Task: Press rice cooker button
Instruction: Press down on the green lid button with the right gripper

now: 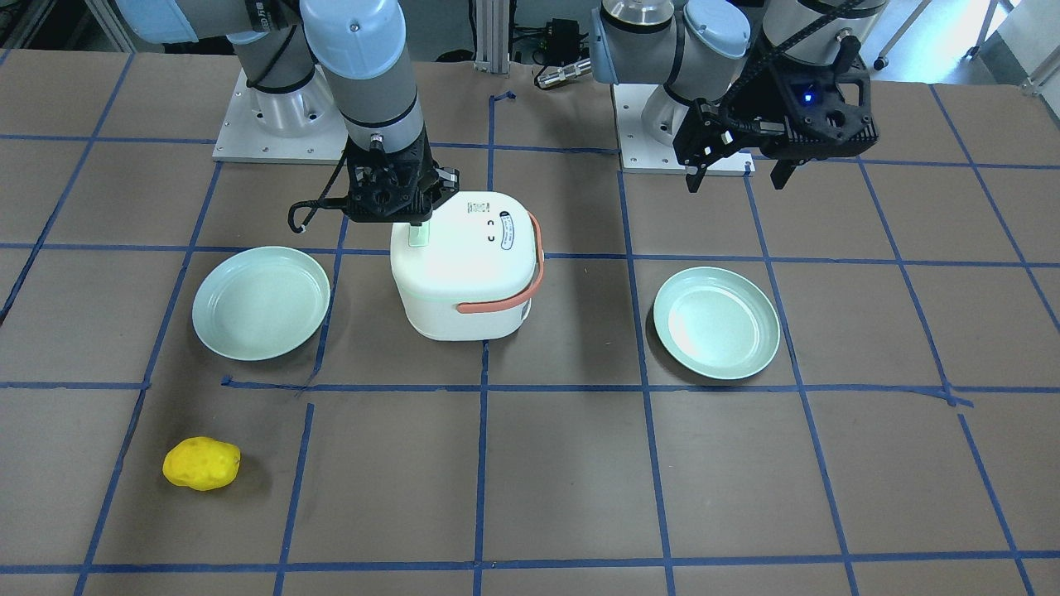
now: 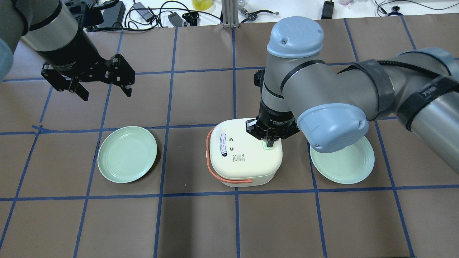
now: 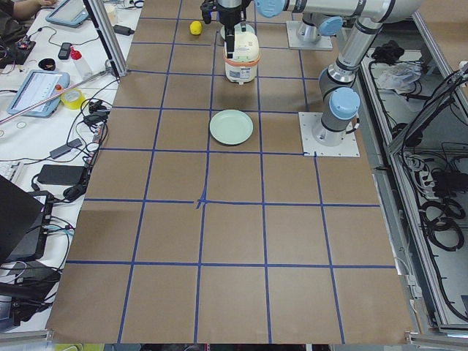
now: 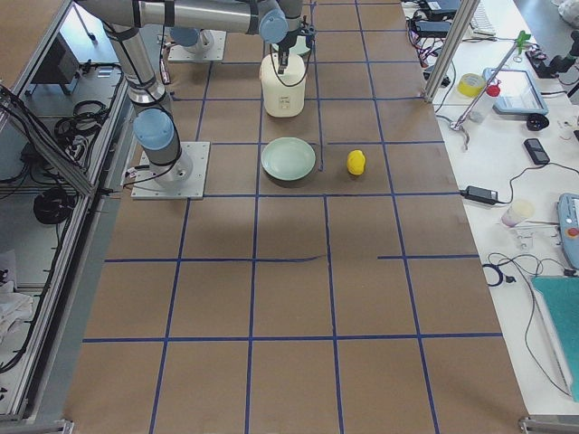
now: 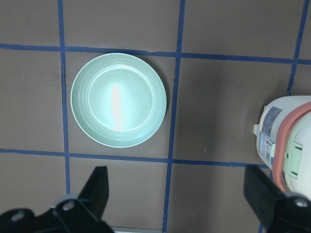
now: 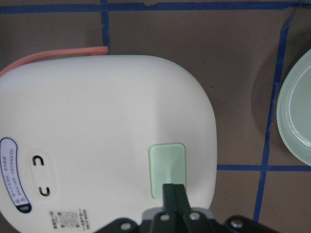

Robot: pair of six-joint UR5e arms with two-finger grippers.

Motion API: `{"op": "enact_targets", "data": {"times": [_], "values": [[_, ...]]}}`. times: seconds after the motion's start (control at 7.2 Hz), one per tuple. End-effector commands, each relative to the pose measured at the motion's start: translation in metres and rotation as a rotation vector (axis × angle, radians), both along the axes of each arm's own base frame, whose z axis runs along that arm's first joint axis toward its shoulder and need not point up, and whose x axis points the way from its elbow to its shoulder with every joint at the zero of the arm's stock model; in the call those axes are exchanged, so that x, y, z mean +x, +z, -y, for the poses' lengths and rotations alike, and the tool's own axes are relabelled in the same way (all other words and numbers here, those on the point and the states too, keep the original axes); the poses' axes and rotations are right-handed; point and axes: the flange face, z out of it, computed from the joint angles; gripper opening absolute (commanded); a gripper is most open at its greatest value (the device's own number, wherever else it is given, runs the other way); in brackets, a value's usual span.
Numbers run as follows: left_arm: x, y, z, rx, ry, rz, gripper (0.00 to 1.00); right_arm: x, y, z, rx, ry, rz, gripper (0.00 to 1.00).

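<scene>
On the cooker [image 6: 97, 121], my right claw [image 6: 174, 188], pinched closed, meets the button [image 6: 166, 162]; I'd press straight down, staying centred

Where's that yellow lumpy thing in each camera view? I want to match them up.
Front-facing: yellow lump lower left, nearer the camera than a green plate.
Overhead: not in it.
Exterior left: yellow lump at the top, left of the rice cooker.
Exterior right: yellow lump upper middle, right of the plate.
Left wrist: not in it.
Right wrist: not in it.
Shared landmark: the rice cooker, in every view.
</scene>
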Motion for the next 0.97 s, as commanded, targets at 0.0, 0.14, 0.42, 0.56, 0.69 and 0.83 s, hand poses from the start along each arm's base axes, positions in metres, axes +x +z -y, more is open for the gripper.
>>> {"op": "enact_targets", "data": {"times": [0.0, 0.14, 0.42, 0.56, 0.69, 0.83], "values": [[0.0, 0.0, 0.0, 0.0, 0.0, 0.0, 1.0, 0.001, -0.005, -0.001, -0.016, 0.006, -0.001, 0.0], [0.0, 0.0, 0.0, 0.0, 0.0, 0.0, 1.0, 0.001, -0.006, -0.001, -0.015, 0.006, -0.003, 0.0], [0.0, 0.0, 0.0, 0.0, 0.0, 0.0, 1.0, 0.003, -0.013, 0.003, -0.017, 0.006, 0.001, 0.0], [0.0, 0.0, 0.0, 0.0, 0.0, 0.0, 1.0, 0.003, -0.013, 0.004, -0.018, 0.004, 0.001, 0.0], [0.0, 0.0, 0.0, 0.0, 0.0, 0.0, 1.0, 0.003, -0.012, 0.004, -0.02, 0.005, -0.001, 0.0], [0.0, 0.0, 0.0, 0.0, 0.0, 0.0, 1.0, 0.003, -0.003, 0.007, -0.041, 0.005, -0.001, 0.38]]}}
